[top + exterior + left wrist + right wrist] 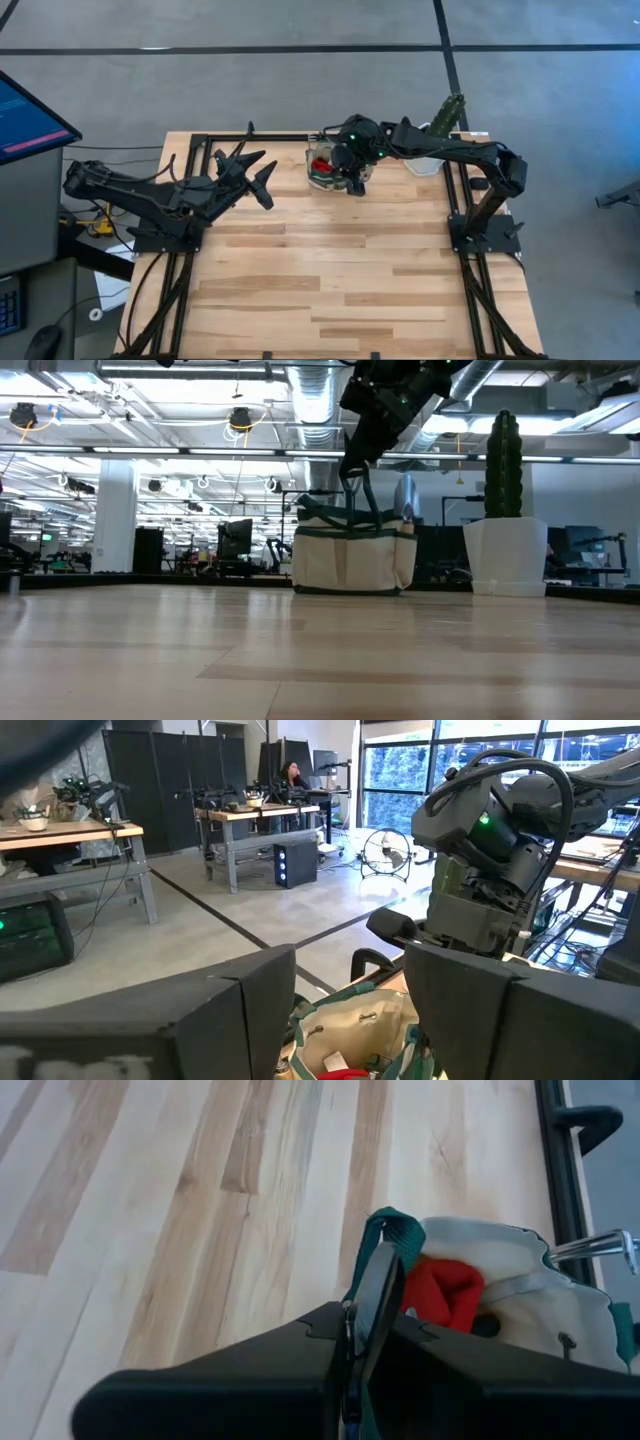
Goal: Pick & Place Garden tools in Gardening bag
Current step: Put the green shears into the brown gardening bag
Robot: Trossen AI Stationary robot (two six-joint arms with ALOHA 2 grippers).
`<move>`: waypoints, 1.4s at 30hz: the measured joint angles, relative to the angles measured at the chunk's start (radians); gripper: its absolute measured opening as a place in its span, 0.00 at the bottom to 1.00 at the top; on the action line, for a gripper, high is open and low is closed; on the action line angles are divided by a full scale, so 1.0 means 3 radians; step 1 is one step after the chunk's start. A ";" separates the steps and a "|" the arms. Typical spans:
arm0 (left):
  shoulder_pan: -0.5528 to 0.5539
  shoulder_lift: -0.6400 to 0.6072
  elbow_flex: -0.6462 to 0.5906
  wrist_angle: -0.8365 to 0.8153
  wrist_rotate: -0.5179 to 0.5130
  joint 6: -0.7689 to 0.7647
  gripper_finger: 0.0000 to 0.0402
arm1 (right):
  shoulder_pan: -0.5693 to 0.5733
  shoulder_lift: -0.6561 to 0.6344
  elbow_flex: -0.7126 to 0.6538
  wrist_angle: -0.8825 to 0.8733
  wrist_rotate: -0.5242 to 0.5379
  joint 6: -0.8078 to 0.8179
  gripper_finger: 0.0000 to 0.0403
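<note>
Cream fabric with dark green trim makes up the bag (pixel 327 166), which stands upright at the far middle of the wooden surface (pixel 340 280), near the back edge. In the low view the bag (pixel 352 556) sits flat on the surface with its green handles raised above the rim. A red-headed tool (pixel 445 1292) lies inside it, its red part showing through the open top; a metal tool end (pixel 598 1244) sticks out past the rim on one side.

Directly over the bag is the right gripper (pixel 356 172), and its fingers are clenched on a green handle (pixel 392 1240) of the bag, the strap pinched between the two dark fingertips in the right wrist view. In the low view that arm comes down from above and the handle runs up to the gripper (pixel 352 472).

Left of the bag, well apart from it, the left gripper (pixel 262 180) waits above the surface, its fingers released and holding nothing.

Beside the bag, toward the right rear corner, stands a white pot (pixel 506 556) with a tall green cactus (pixel 503 464). Beyond the surface the room shows desks and a seated person (pixel 296 774) far off.
</note>
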 joint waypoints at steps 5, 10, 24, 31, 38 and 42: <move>0.0000 0.0000 0.0000 -0.0001 0.0000 0.0000 0.44 | -0.0005 0.0000 0.0000 0.0001 0.0048 -0.0033 0.04; 0.0000 0.0000 0.0000 -0.0001 0.0000 0.0000 0.44 | -0.0006 0.0000 0.0000 0.0000 0.0050 -0.0030 0.04; 0.0000 0.0000 0.0000 -0.0001 -0.0001 0.0000 0.44 | -0.0008 -0.0011 0.0203 -0.0117 0.0052 -0.0044 0.04; -0.0001 0.0000 0.0000 -0.0014 0.0000 0.0000 0.44 | -0.0027 0.0000 0.0202 -0.0229 0.0056 -0.0137 0.04; 0.0000 0.0000 0.0000 -0.0015 -0.0001 -0.0006 0.44 | -0.0035 0.0053 0.0203 -0.0177 0.0052 -0.0208 0.04; 0.0000 0.0001 -0.0001 -0.0017 -0.0001 -0.0010 0.44 | -0.0046 0.0197 0.0200 -0.0198 0.0042 -0.0231 0.04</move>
